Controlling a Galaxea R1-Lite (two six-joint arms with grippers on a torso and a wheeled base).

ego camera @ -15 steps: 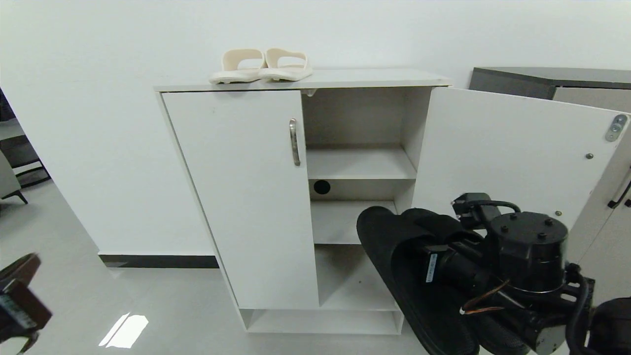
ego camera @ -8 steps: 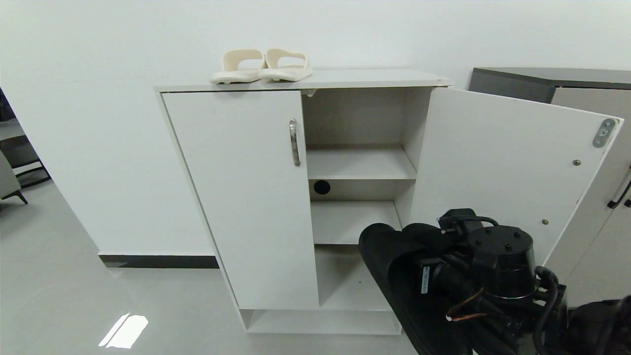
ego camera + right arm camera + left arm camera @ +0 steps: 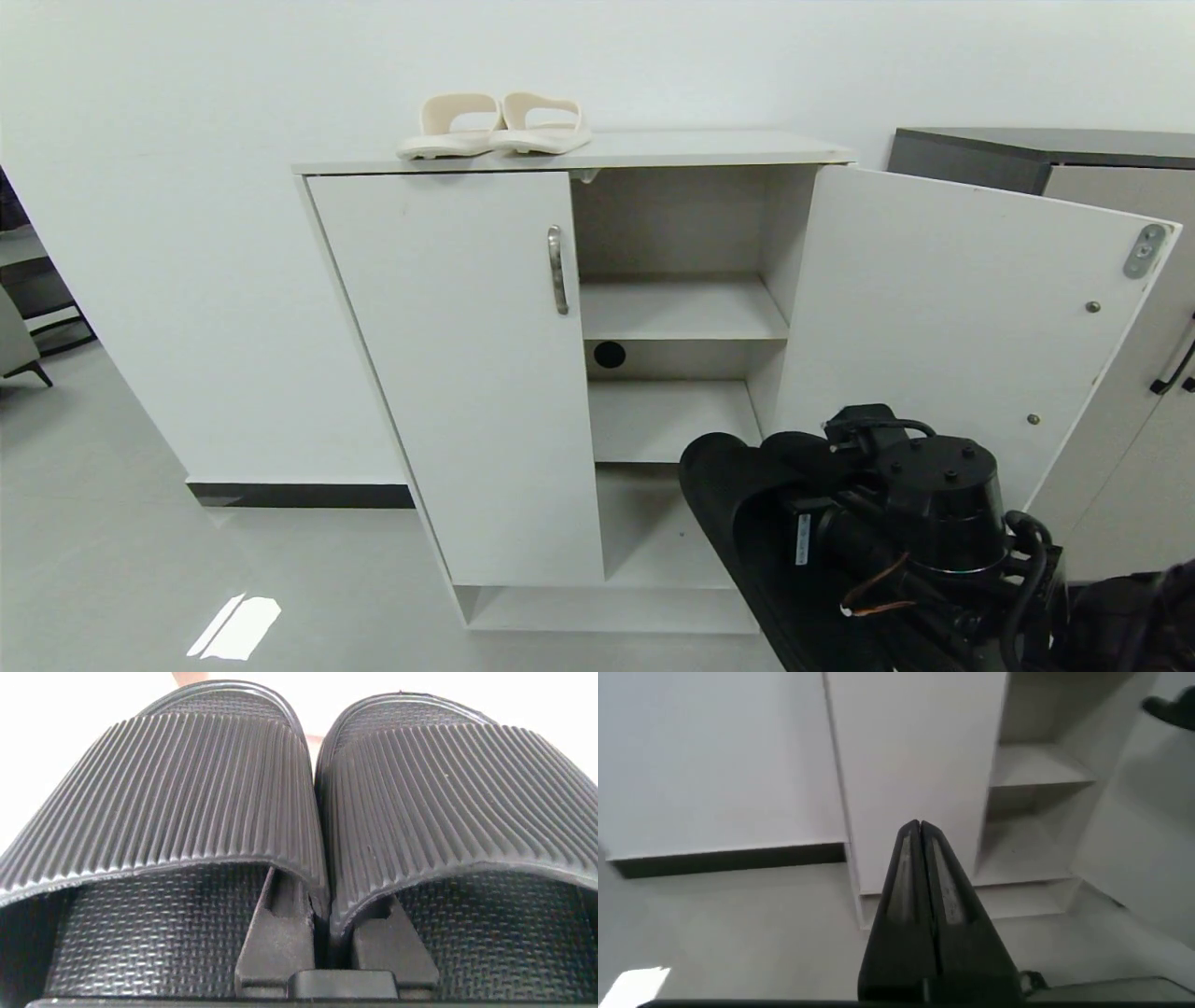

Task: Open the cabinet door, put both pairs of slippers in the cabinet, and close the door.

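The white cabinet [image 3: 709, 145] stands against the wall in the centre of the head view. Its left door [image 3: 467, 373] is shut and has a metal handle [image 3: 556, 269] along its inner edge. Its right door [image 3: 943, 317] is swung wide open toward the right of the frame, with its inner face showing. Through the opening are the upper shelf [image 3: 681, 311], the middle shelf [image 3: 653, 420] and the bottom shelf [image 3: 653, 546]. A round hole [image 3: 610, 354] sits in the back panel between the upper two shelves.

The beige slippers [image 3: 495, 124] lie side by side on top of the cabinet, above the shut door, in the upper centre-left of the frame and near the front edge.

The black slippers [image 3: 738, 485] are at the lower right of the frame, outside the cabinet. They are held in the air before the lower part of the opening and the foot of the open door. In the right wrist view, the right gripper [image 3: 325, 910] has one of its fingers [image 3: 271, 938] inside each slipper, under the ribbed straps. It is pinching the two adjoining inner sides together, so the pair is carried as one.

The left gripper [image 3: 920, 835] has its fingers pressed flat together with nothing between them. It hangs over the grey floor [image 3: 719, 924] in front of the shut left door, apart from it.

A grey cabinet [image 3: 1055, 154] stands behind the open door at the upper right of the frame.
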